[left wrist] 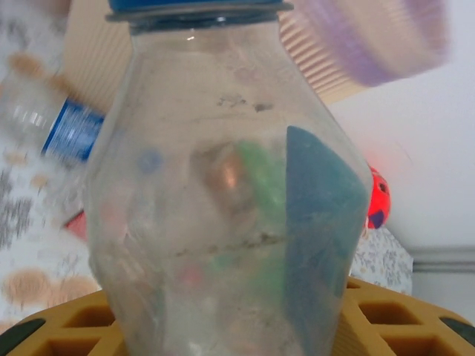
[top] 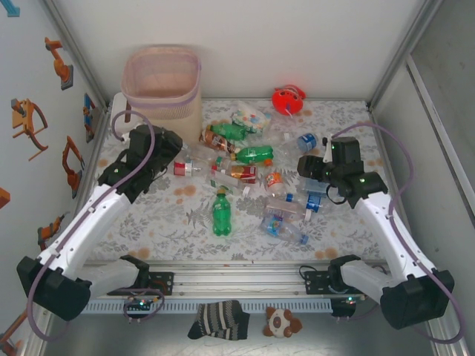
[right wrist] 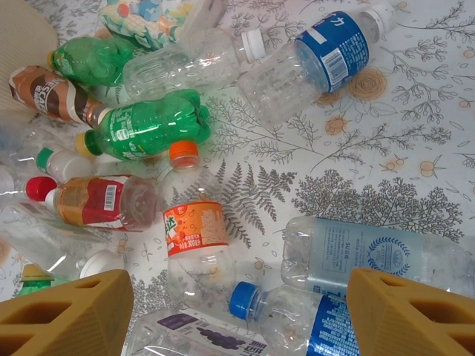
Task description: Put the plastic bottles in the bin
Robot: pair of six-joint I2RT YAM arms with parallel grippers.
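The table (top: 148, 222) is closed in by walls on the left, back and right, and its flowered cloth is bare along the near strip and at the near left, so there is open room there, while the middle is crowded. The pale pink bin (top: 161, 81) stands in the far left corner, close to the back wall and the corner post, its mouth open. The plastic bottles (top: 245, 174) lie in a loose heap from just right of the bin to the right side of the centre, with one green bottle (top: 221, 215) lying apart on the near side. A patterned packet (top: 250, 117) lies at the far edge of the heap and a red round toy (top: 288, 99) sits near the back wall. The left gripper (top: 172, 152) is just in front of the bin, clamped on a clear bottle (left wrist: 215, 185) with a blue cap, the ribbed rim close behind it. The right gripper (right wrist: 237, 297) hangs over the right end of the heap with its fingers apart, an orange-labelled bottle (right wrist: 194, 237) below the gap.
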